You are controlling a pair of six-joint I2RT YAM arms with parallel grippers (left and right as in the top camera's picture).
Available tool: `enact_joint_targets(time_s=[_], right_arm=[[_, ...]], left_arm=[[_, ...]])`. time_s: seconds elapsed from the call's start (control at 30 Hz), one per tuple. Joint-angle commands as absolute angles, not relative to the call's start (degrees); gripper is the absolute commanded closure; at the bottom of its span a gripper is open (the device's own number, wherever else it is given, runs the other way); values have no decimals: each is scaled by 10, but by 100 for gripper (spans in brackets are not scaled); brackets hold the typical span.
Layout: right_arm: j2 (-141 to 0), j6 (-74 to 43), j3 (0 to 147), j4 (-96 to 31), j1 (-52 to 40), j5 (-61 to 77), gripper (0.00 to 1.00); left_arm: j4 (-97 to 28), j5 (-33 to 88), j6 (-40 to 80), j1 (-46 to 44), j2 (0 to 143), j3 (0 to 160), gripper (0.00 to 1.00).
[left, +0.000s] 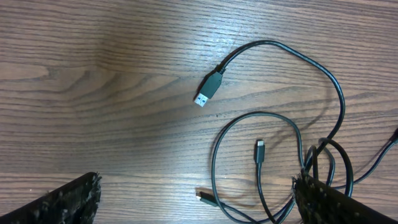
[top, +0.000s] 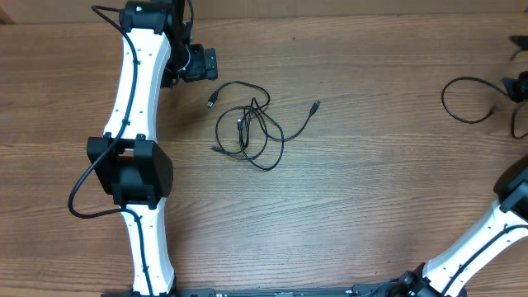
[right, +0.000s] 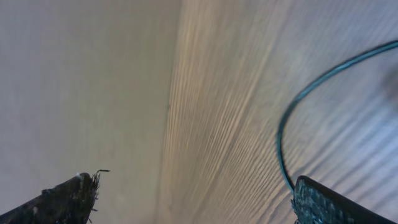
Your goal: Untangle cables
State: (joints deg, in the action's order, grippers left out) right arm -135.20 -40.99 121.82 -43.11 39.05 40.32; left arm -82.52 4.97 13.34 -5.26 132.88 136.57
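A tangle of thin black cables (top: 247,125) lies on the wooden table just left of centre, with plug ends sticking out toward the left and right. My left gripper (top: 213,64) hangs open a little up and left of it. In the left wrist view a USB plug (left: 209,89) and a smaller plug (left: 259,151) lie among the loops, and the open left gripper (left: 199,205) holds nothing. One separate black cable (top: 444,97) curls at the far right beside my right gripper (top: 518,84). The right gripper (right: 196,199) is open, and a cable strand (right: 298,106) runs by its right finger.
The left arm (top: 136,124) stretches along the table's left side, with its own thick black wire looping out. The right arm (top: 487,239) comes in from the bottom right corner. Bare wooden tabletop (top: 363,190) lies between the two cable groups.
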Motion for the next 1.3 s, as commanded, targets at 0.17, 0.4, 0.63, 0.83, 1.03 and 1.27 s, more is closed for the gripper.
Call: enact_joint_targets(time_s=[0.17,0.4,0.63,0.83,1.03,1.27], right_arm=[[-1338,-281,1227,-464,369,516,0],[-1259,-221,1227,-585,314,298,1],[-1178,-223,1227,-674,230,191,0],[-1148,-225,1227,-731,191,194,0],[-1095,-224,1227,-773,187,193,0],[-1047,-224,1227,-819,187,193,0]], left_arm=[[-825,56,127,-57,1330,1379,0],[-827,65,123,-58,1330,1379,0],[-828,106,74,-71,1330,1379,0],[-864,106,51,-111,1329,1379,1],[-873,106,51,-152,1287,1379,7],[-876,96,51,-172,1161,1379,0]])
